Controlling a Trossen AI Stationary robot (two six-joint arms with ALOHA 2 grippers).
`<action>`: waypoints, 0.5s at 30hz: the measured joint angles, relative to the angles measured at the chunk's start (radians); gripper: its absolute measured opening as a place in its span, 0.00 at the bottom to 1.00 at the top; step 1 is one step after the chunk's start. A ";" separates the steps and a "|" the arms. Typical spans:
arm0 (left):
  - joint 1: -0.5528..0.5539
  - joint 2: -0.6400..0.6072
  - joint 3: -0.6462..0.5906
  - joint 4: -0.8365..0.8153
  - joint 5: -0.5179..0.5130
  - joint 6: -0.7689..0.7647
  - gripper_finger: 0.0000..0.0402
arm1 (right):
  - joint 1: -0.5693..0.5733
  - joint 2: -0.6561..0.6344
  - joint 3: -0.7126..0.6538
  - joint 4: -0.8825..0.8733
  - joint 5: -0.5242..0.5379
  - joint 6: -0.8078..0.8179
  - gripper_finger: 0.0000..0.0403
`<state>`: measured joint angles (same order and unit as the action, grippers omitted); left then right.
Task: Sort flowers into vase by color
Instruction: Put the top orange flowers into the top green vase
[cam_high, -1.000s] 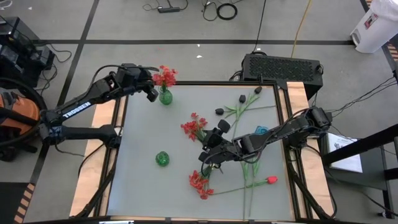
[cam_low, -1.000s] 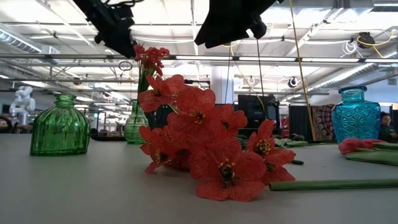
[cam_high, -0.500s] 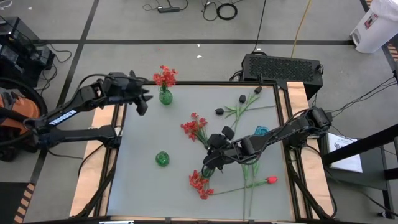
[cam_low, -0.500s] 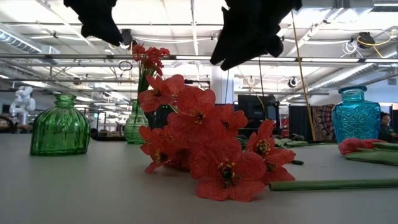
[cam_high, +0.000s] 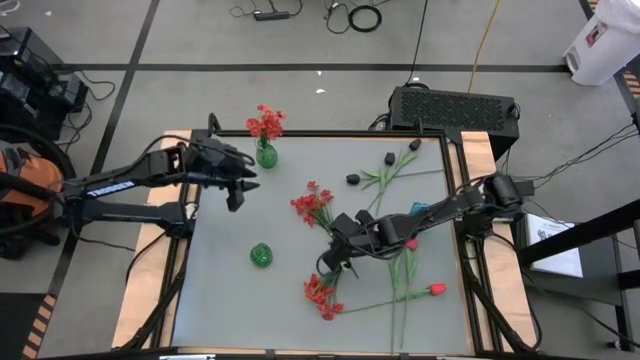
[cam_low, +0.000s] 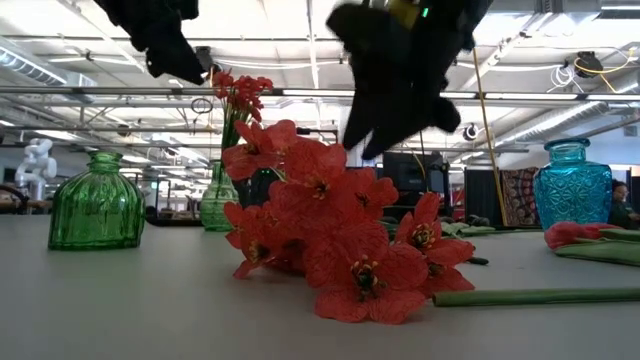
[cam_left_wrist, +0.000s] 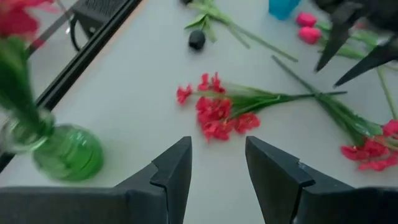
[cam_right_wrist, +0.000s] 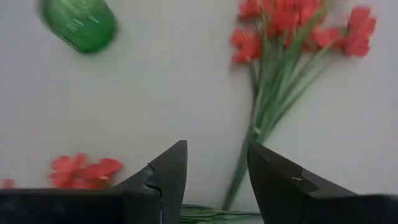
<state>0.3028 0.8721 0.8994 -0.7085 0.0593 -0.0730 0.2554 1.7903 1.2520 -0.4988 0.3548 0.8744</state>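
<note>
A green vase (cam_high: 265, 153) at the far left holds a red spray (cam_high: 265, 122). One red clustered spray (cam_high: 312, 205) lies mid-table and another (cam_high: 320, 295) lies by the near edge, large in the low view (cam_low: 330, 240). A red tulip bud (cam_high: 437, 290) and black blooms (cam_high: 352, 179) lie to the right. My left gripper (cam_high: 238, 185) (cam_left_wrist: 217, 162) hangs open in the air, near-side of the vase. My right gripper (cam_high: 335, 262) (cam_right_wrist: 216, 165) is open above the green stems (cam_right_wrist: 267, 106) of the mid-table spray, off the table (cam_low: 400, 90).
A small empty green vase (cam_high: 261, 255) (cam_low: 97, 205) stands left of my right gripper. A blue vase (cam_low: 572, 185) stands at the right, half hidden by my right arm from above. Long green stems (cam_high: 395, 165) cross the table's right half.
My left gripper has drawn away from the far-left vase, moving toward the table's near edge and a little right. My right gripper has come down and moved a little toward the near side, over the spray stems. The flowers and vases have not moved.
</note>
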 joint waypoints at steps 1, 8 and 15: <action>-0.009 0.003 -0.012 0.025 0.000 0.000 0.39 | -0.012 0.011 0.000 -0.001 -0.013 -0.001 0.40; -0.064 0.029 -0.047 0.109 -0.003 -0.005 0.39 | -0.085 0.044 0.000 -0.014 -0.026 -0.023 0.40; -0.120 0.081 -0.047 0.129 -0.044 -0.053 0.39 | -0.121 0.042 0.000 -0.020 -0.075 -0.034 0.40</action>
<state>0.1828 0.9534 0.8524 -0.5797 0.0149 -0.1255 0.1341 1.8328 1.2519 -0.5186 0.2802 0.8402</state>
